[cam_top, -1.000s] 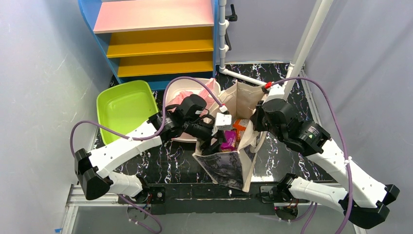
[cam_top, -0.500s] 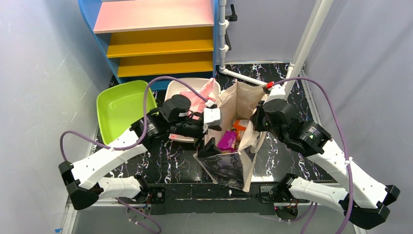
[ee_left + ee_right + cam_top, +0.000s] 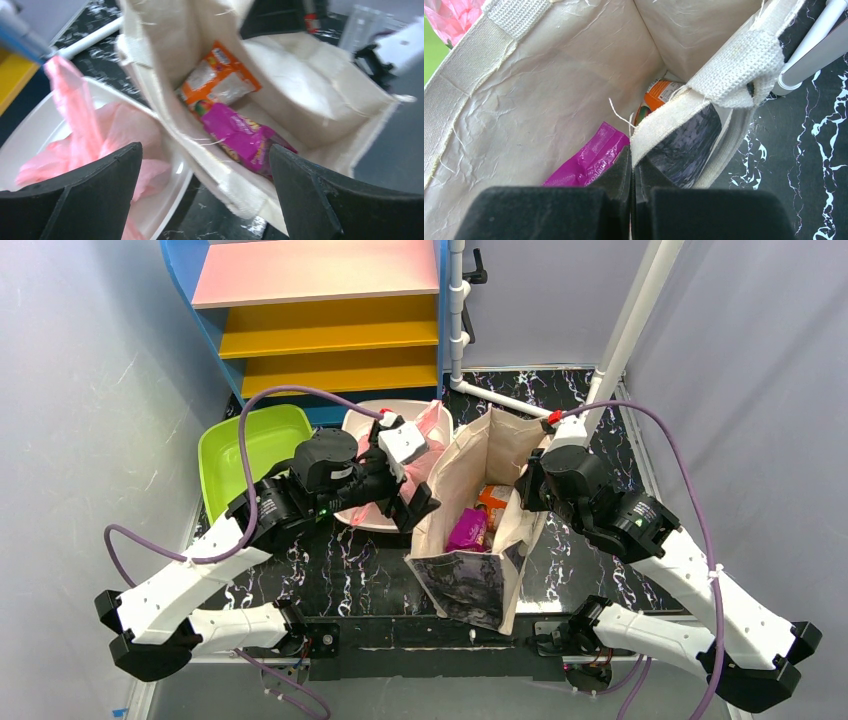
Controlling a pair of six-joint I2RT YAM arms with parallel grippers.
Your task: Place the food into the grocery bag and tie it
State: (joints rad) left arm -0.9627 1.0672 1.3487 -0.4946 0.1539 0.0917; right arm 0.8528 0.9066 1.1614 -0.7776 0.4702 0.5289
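The translucent pink grocery bag [image 3: 425, 435] lies crumpled in a white bowl [image 3: 362, 422]; it also shows in the left wrist view [image 3: 100, 130]. The round fruit, cabbage and small produce pieces are out of view. My left gripper [image 3: 402, 492] is open and empty, hovering over the gap between the bowl [image 3: 165, 205] and a beige canvas tote [image 3: 470, 455]. My right gripper [image 3: 527, 490] is shut on the tote's right rim [image 3: 674, 117]. A magenta packet [image 3: 240, 137] and an orange packet [image 3: 217, 77] lie inside the tote.
A lime green basin [image 3: 245, 455] sits left of the bowl. A blue shelf unit with yellow and pink boards [image 3: 330, 330] stands at the back. A white pipe frame [image 3: 630, 320] rises behind the tote. The table top is black marble-patterned.
My left gripper has drawn up and back out of the tote toward the bowl on the left. The tote's left side now sags slightly inward. The right gripper has kept its hold.
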